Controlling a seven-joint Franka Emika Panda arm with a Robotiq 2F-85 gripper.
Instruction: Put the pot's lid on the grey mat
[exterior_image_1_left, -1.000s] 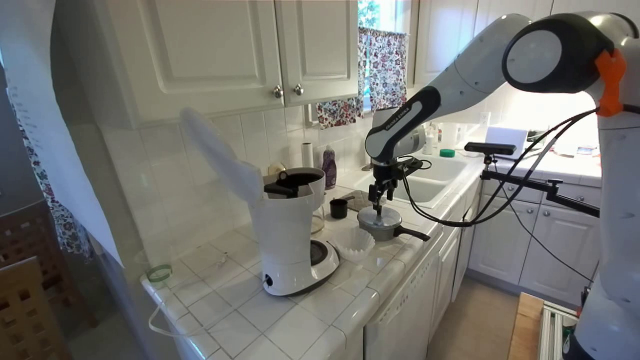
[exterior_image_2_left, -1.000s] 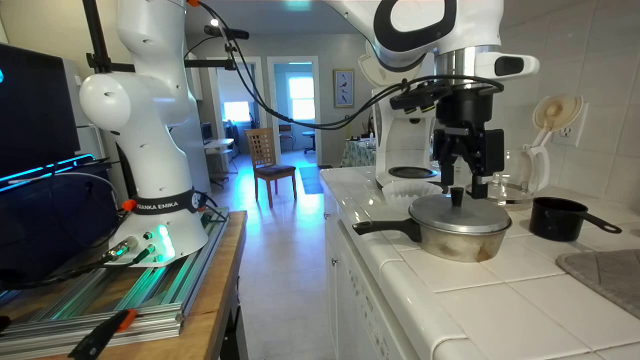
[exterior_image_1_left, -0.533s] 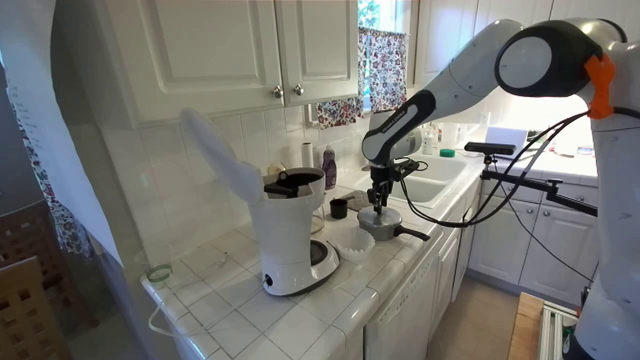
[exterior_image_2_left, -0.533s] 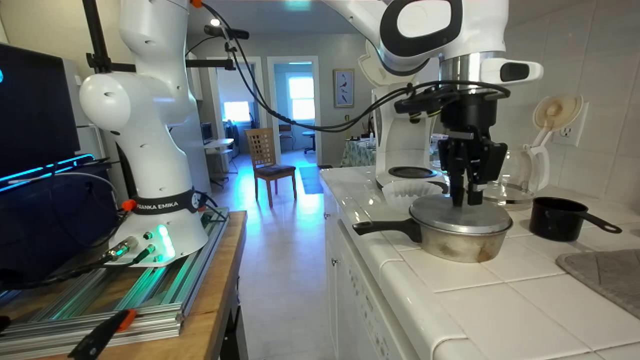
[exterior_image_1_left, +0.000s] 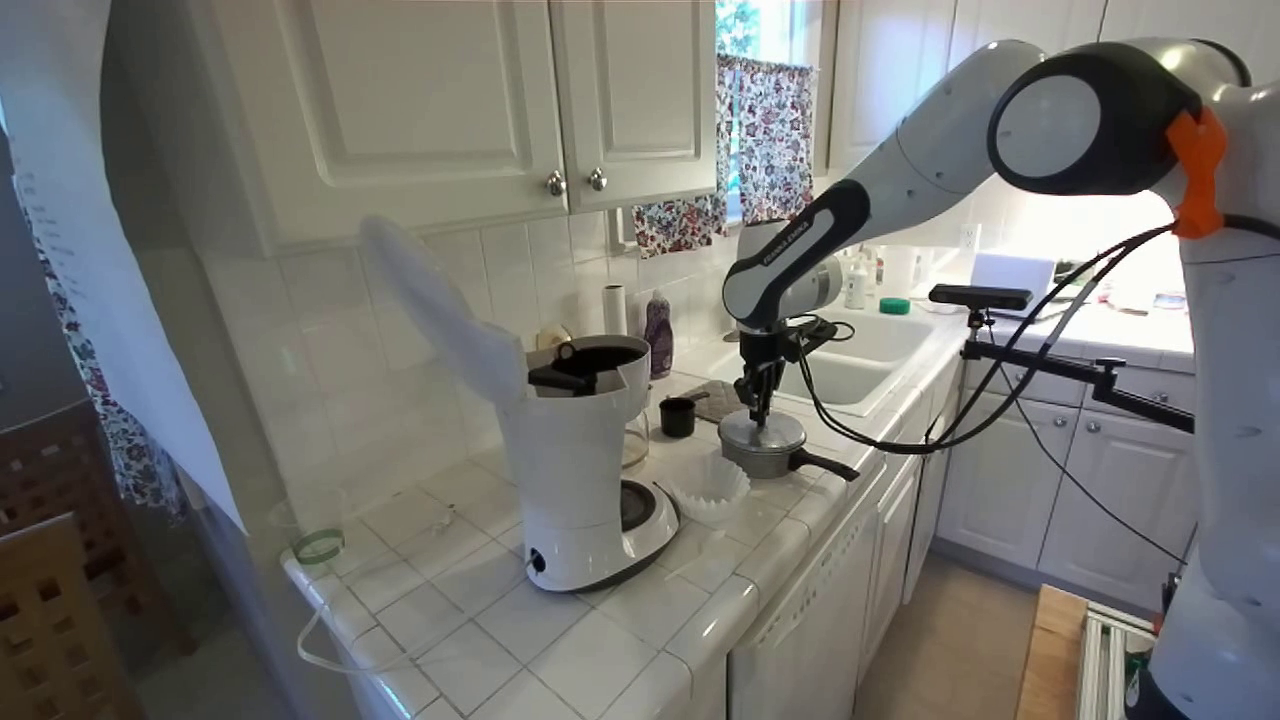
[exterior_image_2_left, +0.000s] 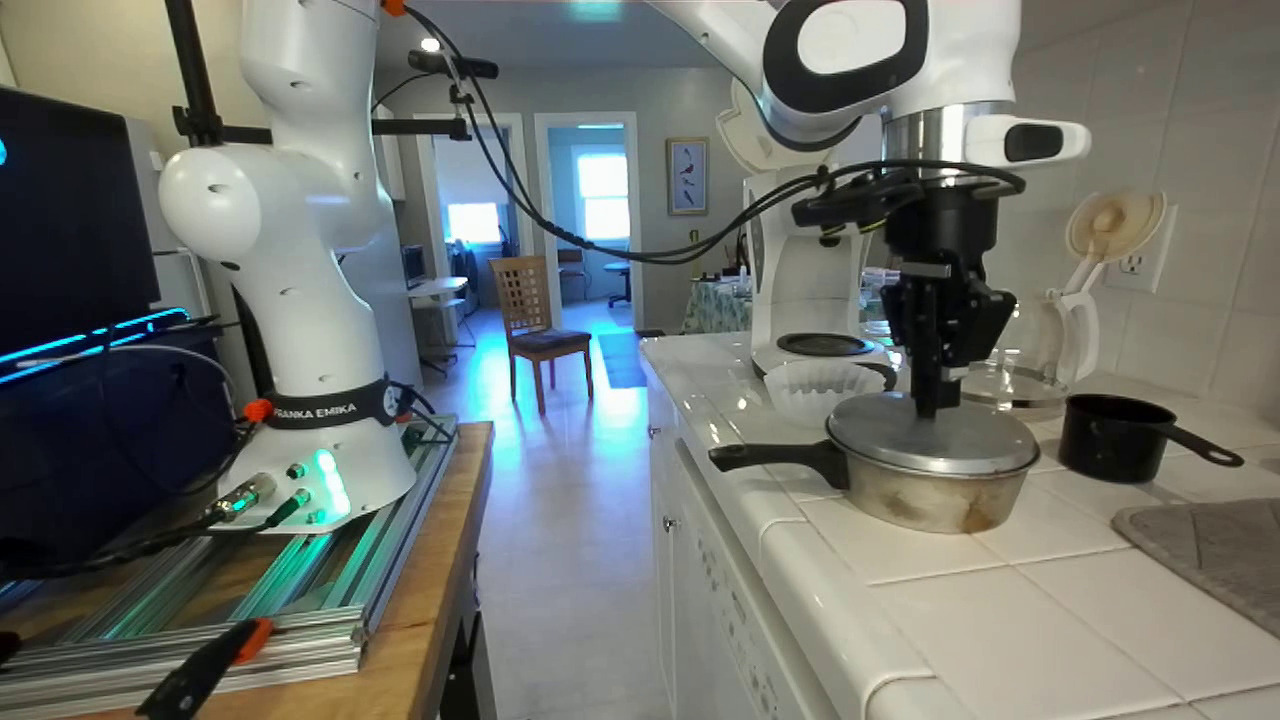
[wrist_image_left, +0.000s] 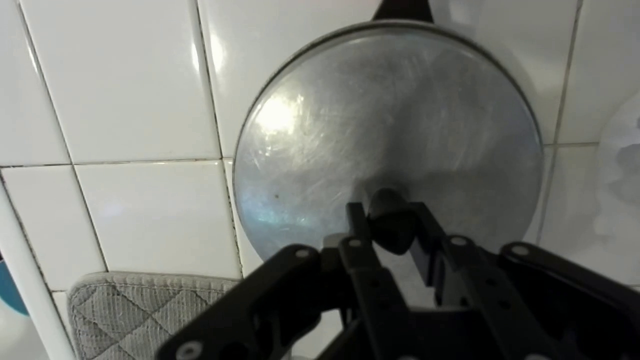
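Note:
The small metal pot (exterior_image_2_left: 930, 500) stands on the tiled counter, its dark handle (exterior_image_2_left: 765, 457) pointing left in that exterior view. Its silvery lid (exterior_image_2_left: 985, 440) sits flat on top. Coming down from above, my gripper (wrist_image_left: 388, 214) is shut on the dark knob (wrist_image_left: 395, 232) at the lid's centre, one finger on each side. In the wrist view the lid (wrist_image_left: 390, 110) hides nearly all of the pot. The quilted grey mat (exterior_image_2_left: 1205, 550) lies on the counter beyond the dark cup; a corner of the mat (wrist_image_left: 135, 315) shows at lower left in the wrist view.
A dark cup with a handle (exterior_image_2_left: 1112, 440) stands beside the pot, on the wall side. Close by the pot are a paper coffee filter (exterior_image_1_left: 708, 488) and the white coffee maker (exterior_image_1_left: 570, 490). A glass carafe (exterior_image_2_left: 1020, 370) stands behind. The sink (exterior_image_1_left: 850, 380) is past the mat.
My gripper has come down slightly and its fingers have closed from wide apart onto the lid's knob. Pot and lid have shifted a little to the right in both exterior views.

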